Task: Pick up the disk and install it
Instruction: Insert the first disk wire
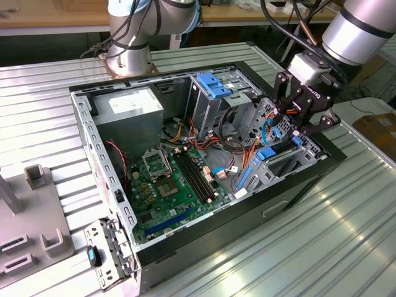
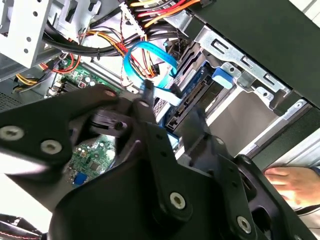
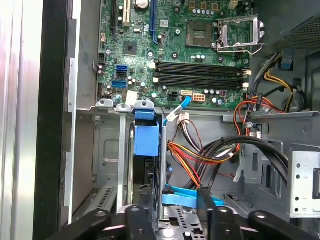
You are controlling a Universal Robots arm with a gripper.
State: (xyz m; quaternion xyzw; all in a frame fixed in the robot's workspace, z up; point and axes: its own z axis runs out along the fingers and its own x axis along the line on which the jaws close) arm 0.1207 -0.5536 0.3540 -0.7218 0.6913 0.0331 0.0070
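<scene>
Over drive bay [image 3: 107, 150], gripper [image 1: 297, 125] hangs with jaws spread wide. Disk [image 3: 146, 141] stands on edge inside bay.

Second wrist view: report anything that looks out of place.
A person's hand lies just outside the black metal computer case, at its outer wall. That is odd so close to where the arm is working. Nothing else stands out.

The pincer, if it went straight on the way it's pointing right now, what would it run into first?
Likely the flat blue cable looped just beyond the pincer, then the metal drive cage holding the disk. Depth is unclear, so the cage could come first.
</scene>
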